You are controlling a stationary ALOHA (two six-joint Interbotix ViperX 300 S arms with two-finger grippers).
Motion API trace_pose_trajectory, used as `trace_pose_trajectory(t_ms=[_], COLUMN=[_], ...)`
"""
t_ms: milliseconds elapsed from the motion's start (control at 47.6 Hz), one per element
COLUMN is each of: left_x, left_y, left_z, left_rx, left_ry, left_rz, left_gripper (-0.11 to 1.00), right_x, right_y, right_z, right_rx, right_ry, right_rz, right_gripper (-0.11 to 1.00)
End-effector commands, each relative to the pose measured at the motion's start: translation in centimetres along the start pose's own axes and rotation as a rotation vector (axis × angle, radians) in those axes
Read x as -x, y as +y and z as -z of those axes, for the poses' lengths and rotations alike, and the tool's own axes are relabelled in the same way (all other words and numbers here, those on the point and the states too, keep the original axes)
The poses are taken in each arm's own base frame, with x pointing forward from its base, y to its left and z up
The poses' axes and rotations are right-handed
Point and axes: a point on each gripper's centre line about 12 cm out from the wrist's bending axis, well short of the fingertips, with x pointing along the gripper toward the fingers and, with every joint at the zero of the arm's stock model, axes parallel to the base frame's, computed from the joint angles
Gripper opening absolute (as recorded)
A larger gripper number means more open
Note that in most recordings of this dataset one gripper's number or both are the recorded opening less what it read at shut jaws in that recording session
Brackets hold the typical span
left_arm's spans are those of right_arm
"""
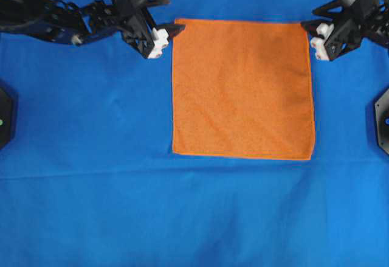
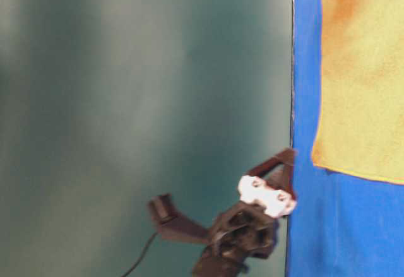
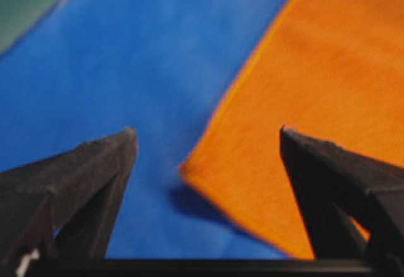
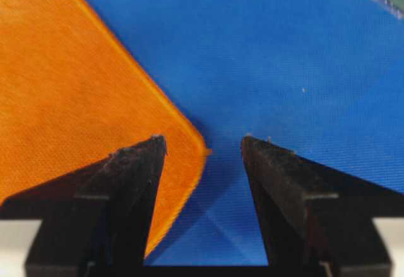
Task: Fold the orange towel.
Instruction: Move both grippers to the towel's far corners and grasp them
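While the orange towel (image 1: pixel 243 88) lies flat on the blue cloth (image 1: pixel 85 157), the left gripper (image 1: pixel 172 40) and right gripper (image 1: pixel 311 36) stand spread at its far corners; neither pinches anything.

Left gripper (image 1: pixel 173 36) and right gripper (image 1: pixel 309 34) both reach inward from opposite sides, jaws spread apart, holding nothing.

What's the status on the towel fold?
Both grippers open, left gripper and right gripper at the far corners. Orange towel flat, unfolded, ungripped. Nothing in the way.
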Motion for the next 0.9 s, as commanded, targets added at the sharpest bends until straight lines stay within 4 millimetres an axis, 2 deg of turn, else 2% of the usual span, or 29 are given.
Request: trace_pose_trajectory(t_ms=[0, 168, 273, 357, 420, 567, 652, 715, 883], left_x=[-1.1, -2.8, -3.1, -3.0, -3.0, -3.0, -3.0, -3.0, -2.9], left_y=[0.1, 0.7, 1.5, 2.0, 2.0, 1.4, 1.0, 0.8, 0.6], left_z=[-0.3, 1.1, 1.7, 1.7, 1.9, 2.1, 2.1, 2.2, 2.0], left_rx=[0.0, 0.005, 0.013, 0.019, 0.018, -0.016, -0.036, -0.043, -0.045], left_ry=[-0.022, 0.005, 0.02, 0.026, 0.035, 0.051, 0.053, 0.055, 0.052], left_rz=[-0.002, -0.015, -0.032, -0.041, -0.041, -0.028, -0.019, -0.016, -0.012], left_gripper=[0.88, 0.88, 0.87, 0.82, 0.72, 0.31, 0.1, 0.02, 0.02], right_x=[-1.0, -2.6, -3.3, -3.5, -3.5, -3.5, -3.5, -3.5, -3.5], right_y=[-0.5, -0.8, -0.8, -0.9, -0.9, -0.8, -0.8, -0.8, -0.8], right_z=[-0.2, 0.6, 0.8, 0.8, 0.9, 0.9, 0.8, 0.8, 0.7], right_rx=[-0.005, 0.0, 0.002, 0.004, 0.005, 0.008, 0.007, 0.008, 0.005], right_ry=[-0.007, 0.034, 0.051, 0.054, 0.054, 0.056, 0.054, 0.053, 0.051], right_rz=[0.014, 0.021, 0.023, 0.023, 0.023, 0.021, 0.022, 0.021, 0.022], right_gripper=[0.57, 0.56, 0.55, 0.49, 0.38, 0.0, 0.0, 0.0, 0.0])
